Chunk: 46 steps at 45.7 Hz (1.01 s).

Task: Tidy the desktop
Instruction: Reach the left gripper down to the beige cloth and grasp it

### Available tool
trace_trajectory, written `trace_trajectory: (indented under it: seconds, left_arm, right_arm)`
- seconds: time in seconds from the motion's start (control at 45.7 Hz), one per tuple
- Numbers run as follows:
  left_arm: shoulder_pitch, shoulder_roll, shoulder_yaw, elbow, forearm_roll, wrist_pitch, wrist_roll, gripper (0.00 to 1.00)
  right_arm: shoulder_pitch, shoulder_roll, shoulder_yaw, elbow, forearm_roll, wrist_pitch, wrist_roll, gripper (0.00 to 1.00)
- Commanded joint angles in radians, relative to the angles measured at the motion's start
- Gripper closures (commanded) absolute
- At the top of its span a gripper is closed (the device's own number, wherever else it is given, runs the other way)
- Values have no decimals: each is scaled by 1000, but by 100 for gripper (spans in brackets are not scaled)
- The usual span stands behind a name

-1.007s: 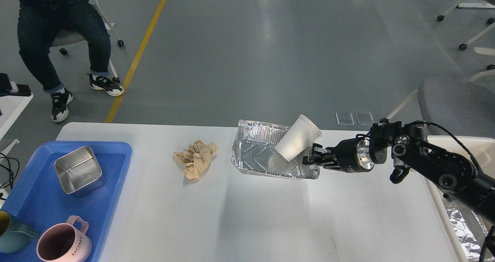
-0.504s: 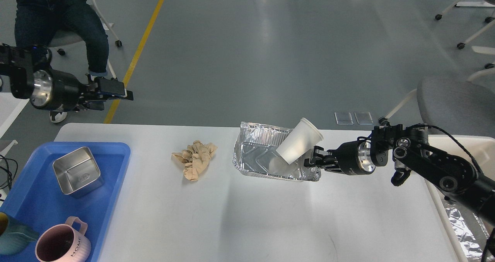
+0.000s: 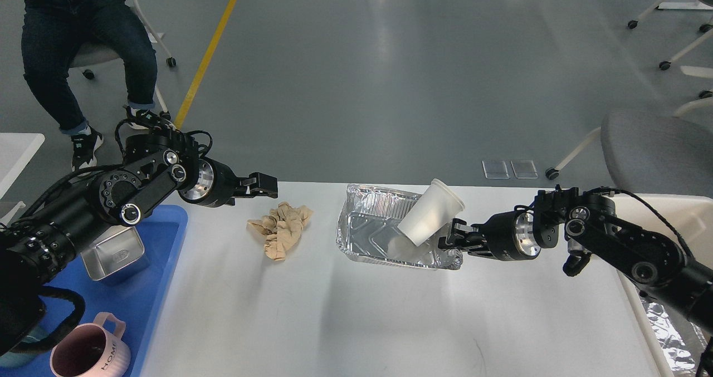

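The desktop (image 3: pixel 356 310) fills the lower frame. At three o'clock the right gripper (image 3: pixel 452 236) is clamped on the foil tray (image 3: pixel 379 232) rim, which holds a tilted paper cup (image 3: pixel 430 213). At nine o'clock the left gripper (image 3: pixel 262 183) hovers near the crumpled paper (image 3: pixel 281 229); I cannot tell its finger gap.

arms: black, jointed | wrists: silver collars | cables: black loops | tools: black, two-fingered

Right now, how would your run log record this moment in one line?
left gripper: above crumpled paper, state unclear | right gripper: at foil tray edge, closed | white cup: tilted in tray | desktop: untidy
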Motion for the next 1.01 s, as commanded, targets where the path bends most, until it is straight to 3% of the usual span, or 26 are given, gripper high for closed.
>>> trace_trajectory:
  seconds: [0.0,0.635,0.898,0.986]
  left_arm:
    - [4,-42,28,46,-10,60,-3,0]
    - [95,-194,34,198,-31,221,0,0]
    - [98,-208,34,206,-31,228,11,1]
    - [99,-209,48,209,-30,226,12,7]
  right_arm:
    - [-3,-5,0,6,0,-1,0,100]
    - [-20,-6,2,20,0,-2,0,100]
    - [-21,-6,5,26,0,-2,-1,100]
    - [-29,-6,11,26,0,-2,-1,100]
